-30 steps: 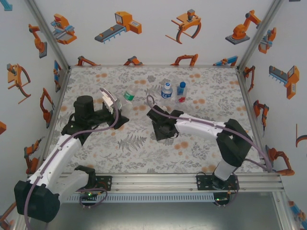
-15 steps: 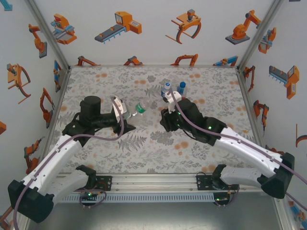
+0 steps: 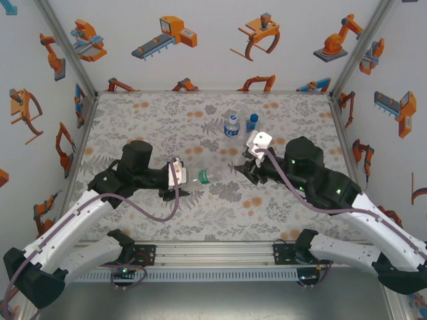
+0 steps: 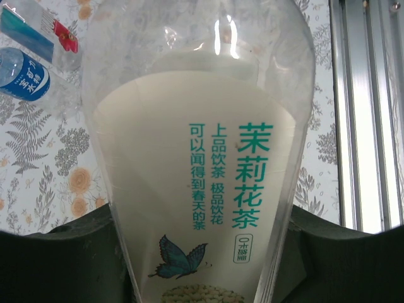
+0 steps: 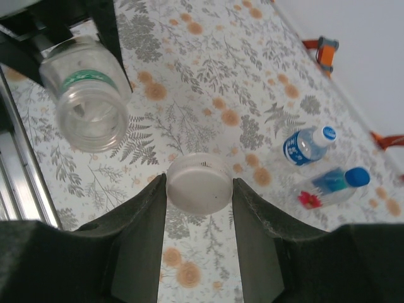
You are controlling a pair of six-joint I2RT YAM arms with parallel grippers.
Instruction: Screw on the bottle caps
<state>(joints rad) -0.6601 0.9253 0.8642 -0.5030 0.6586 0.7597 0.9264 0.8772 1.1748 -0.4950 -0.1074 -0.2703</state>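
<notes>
Cannot see the base of the tall bottle (image 3: 203, 177) inside the left tool (image 3: 183, 179), clamped level left of the white cap (image 5: 198, 182) pinched by the right tool (image 5: 199, 190); reaching inward from both sides.

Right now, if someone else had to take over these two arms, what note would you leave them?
Left gripper: shut on the tall bottle, held sideways, open mouth toward the other arm.
Right gripper: shut on the white cap, a gap short of that mouth.
Far side of the table: water bottle and blue-tinted bottle stand with caps on.
Done: those two look capped; tightness cannot be told.
Left to do: bring the cap to the mouth and screw it on.
</notes>
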